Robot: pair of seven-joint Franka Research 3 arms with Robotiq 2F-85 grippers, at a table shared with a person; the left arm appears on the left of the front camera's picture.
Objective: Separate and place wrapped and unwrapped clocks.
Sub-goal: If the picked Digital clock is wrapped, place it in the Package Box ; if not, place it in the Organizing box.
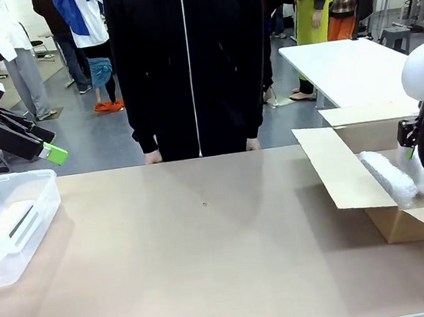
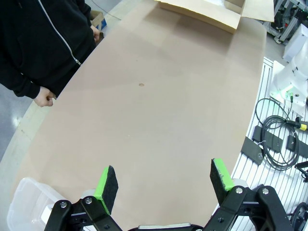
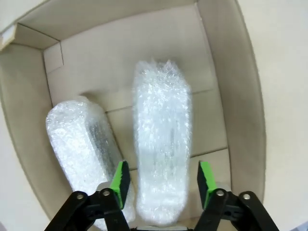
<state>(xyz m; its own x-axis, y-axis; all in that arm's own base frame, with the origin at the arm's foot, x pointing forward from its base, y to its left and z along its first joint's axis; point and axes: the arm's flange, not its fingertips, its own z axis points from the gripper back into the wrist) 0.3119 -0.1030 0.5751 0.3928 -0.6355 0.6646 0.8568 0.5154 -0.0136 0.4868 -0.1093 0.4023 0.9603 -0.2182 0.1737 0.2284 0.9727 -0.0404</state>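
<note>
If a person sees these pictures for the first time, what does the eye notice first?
Two bubble-wrap bundles lie side by side in the cardboard box at the table's right end, one between the right gripper's fingers. At the left end, a white clock lies in a clear bin.

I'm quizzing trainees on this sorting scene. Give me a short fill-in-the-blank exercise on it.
1. Both bundles lie in the cardboard ____.
2. The clock lies in a clear plastic ____.
3. The number of bundles in the box is ____.
4. The left tool is open and holds ____.

Missing words: box; bin; two; nothing
</note>
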